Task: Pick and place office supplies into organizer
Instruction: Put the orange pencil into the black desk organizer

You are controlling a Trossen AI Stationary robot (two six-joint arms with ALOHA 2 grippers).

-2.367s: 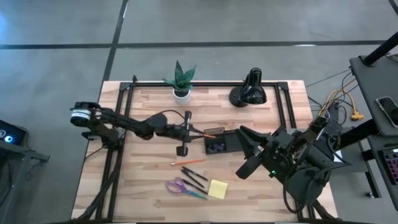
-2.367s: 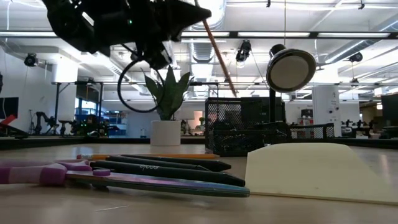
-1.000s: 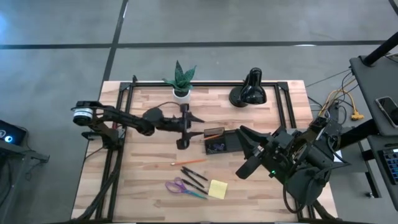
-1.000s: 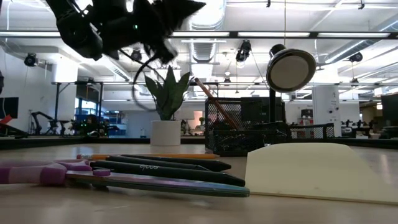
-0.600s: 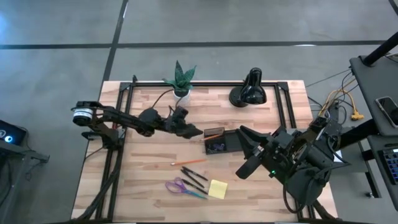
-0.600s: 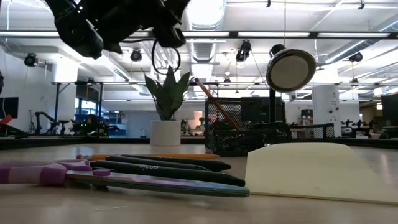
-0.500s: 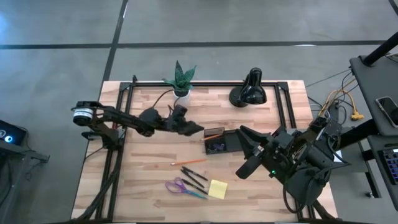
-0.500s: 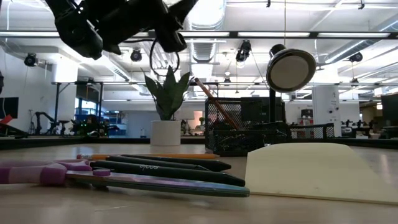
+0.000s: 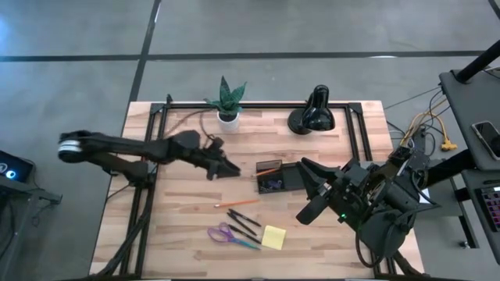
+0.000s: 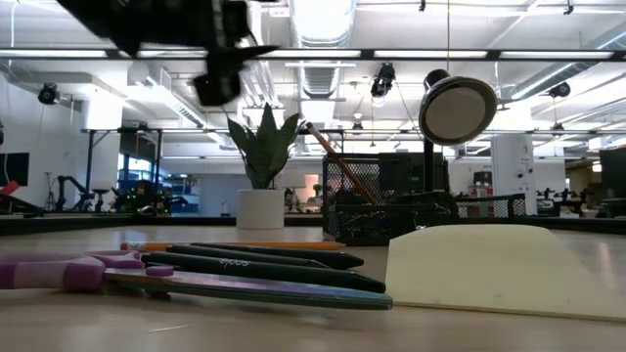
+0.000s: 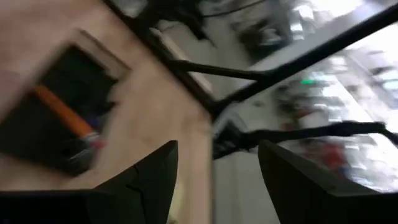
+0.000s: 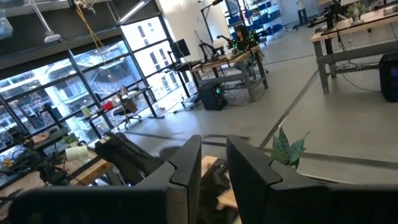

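We see the dark organizer [image 9: 276,177] mid-table with an orange pencil [image 9: 269,168] leaning inside it. Toward the front edge, apart from it, lie another orange pencil [image 9: 237,204], two black pens [image 9: 244,222], purple-handled scissors [image 9: 230,235] and a square yellow sticky-note pad [image 9: 273,237].

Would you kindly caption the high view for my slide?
Open left gripper empty beside the organizer holding one orange pencil; scissors wait on the table.

Wooden table [image 9: 180,203] carrying: potted plant [image 9: 226,101] and black desk lamp [image 9: 312,113] sitting along far edge; organizer [image 9: 279,177] resting mid-table; orange pencil [image 9: 237,204], black pens [image 9: 244,222], purple scissors [image 9: 231,236], yellow sticky pad [image 9: 273,236] lying near front edge.
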